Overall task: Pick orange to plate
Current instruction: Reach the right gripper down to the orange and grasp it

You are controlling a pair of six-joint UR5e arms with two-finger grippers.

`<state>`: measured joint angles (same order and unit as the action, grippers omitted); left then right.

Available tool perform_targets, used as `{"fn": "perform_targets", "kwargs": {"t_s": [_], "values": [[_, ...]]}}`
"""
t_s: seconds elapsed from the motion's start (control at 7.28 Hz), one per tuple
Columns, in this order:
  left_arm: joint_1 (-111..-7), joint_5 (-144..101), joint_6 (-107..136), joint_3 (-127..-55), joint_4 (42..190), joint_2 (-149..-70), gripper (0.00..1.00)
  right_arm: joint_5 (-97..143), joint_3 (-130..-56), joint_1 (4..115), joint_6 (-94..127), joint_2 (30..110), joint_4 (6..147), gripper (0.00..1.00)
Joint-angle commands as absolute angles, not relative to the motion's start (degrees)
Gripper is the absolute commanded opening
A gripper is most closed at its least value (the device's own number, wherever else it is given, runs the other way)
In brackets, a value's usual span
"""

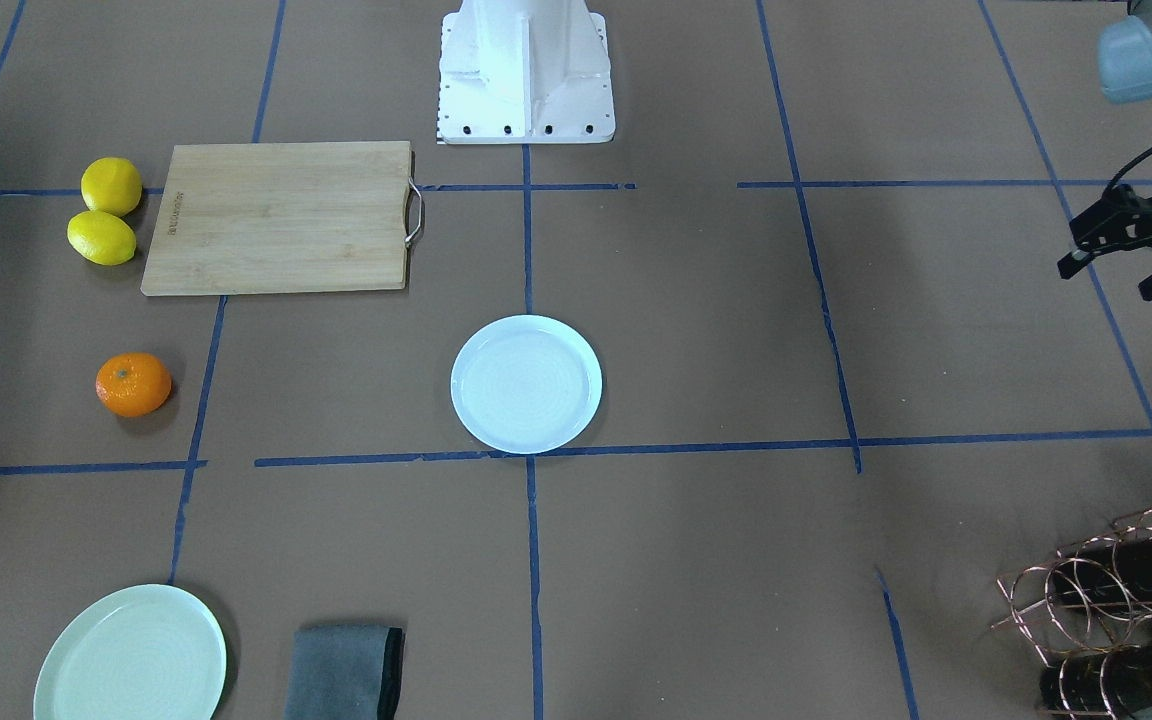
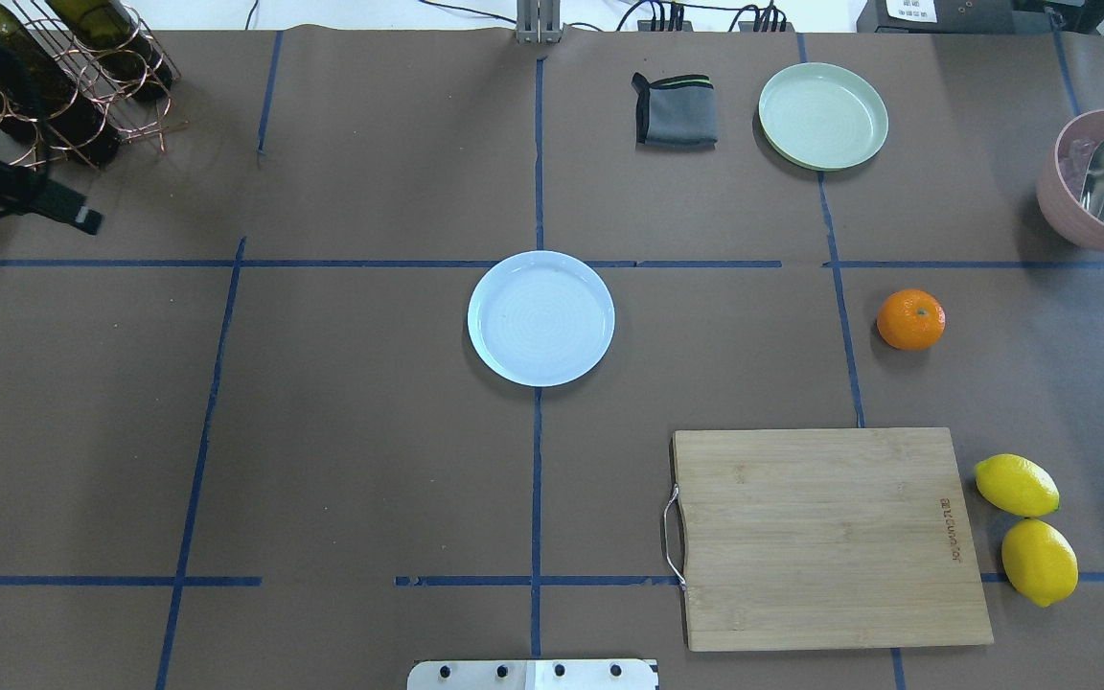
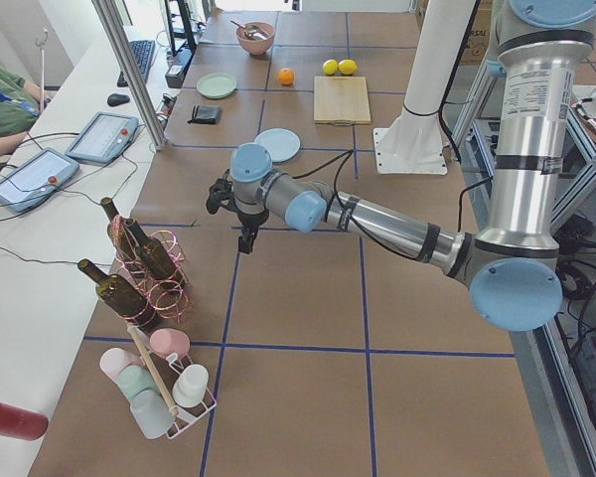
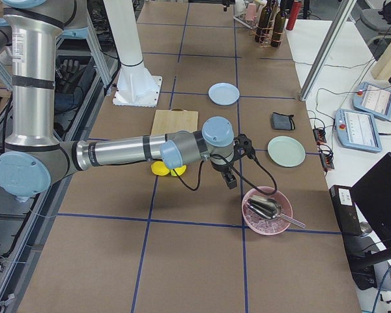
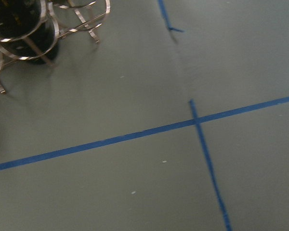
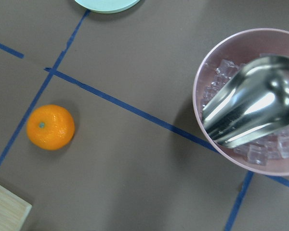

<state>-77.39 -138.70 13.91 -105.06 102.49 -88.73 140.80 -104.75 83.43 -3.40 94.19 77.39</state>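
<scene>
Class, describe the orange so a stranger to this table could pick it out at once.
Find the rectangular bamboo cutting board on the brown paper-covered table. Between that board and the round pale mint-green plate, a small round fruit sits alone. Unlike the two oval yellow lemons beside the board, it is bright orange with a tiny green stem dot.

2 silver arms (image 3: 397,224), blue-grey joint caps (image 3: 515,296), black fingers (image 3: 245,240), white base (image 1: 524,70)

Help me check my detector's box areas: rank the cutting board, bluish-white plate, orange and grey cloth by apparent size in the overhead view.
1. cutting board, by far the largest
2. bluish-white plate
3. grey cloth
4. orange, only a little smaller than the cloth
</scene>
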Motion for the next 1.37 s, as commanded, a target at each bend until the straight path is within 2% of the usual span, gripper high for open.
{"fn": "perform_targets", "kwargs": {"t_s": [0.0,0.27,0.55,0.82,0.96,1.24], "values": [[-85.93,-138.96,-0.66,-99.0,102.04,-82.8,1.0,139.67,-106.61,77.45,5.42,90.72,77.43,1.0],[-87.36,-137.47,-4.74,-96.68,100.56,-81.39,1.0,135.28,-107.23,73.15,10.52,88.34,77.43,1.0],[-87.71,-134.39,-4.57,-97.04,93.63,-81.82,1.0,128.1,-106.62,65.35,16.92,86.75,77.43,1.0],[-87.71,-131.6,-4.04,-96.77,93.6,-82.61,1.0,123.17,-105.56,58.57,24.13,84.82,76.39,1.0],[-87.71,-131.14,-4.04,-96.85,93.6,-82.7,1.0,119.65,-104.25,55.49,28.96,84.9,71.16,1.0],[-87.8,-131.13,-4.04,-96.77,93.6,-82.53,1.0,116.03,-96.63,51.52,34.17,84.73,58.85,1.0]]}}
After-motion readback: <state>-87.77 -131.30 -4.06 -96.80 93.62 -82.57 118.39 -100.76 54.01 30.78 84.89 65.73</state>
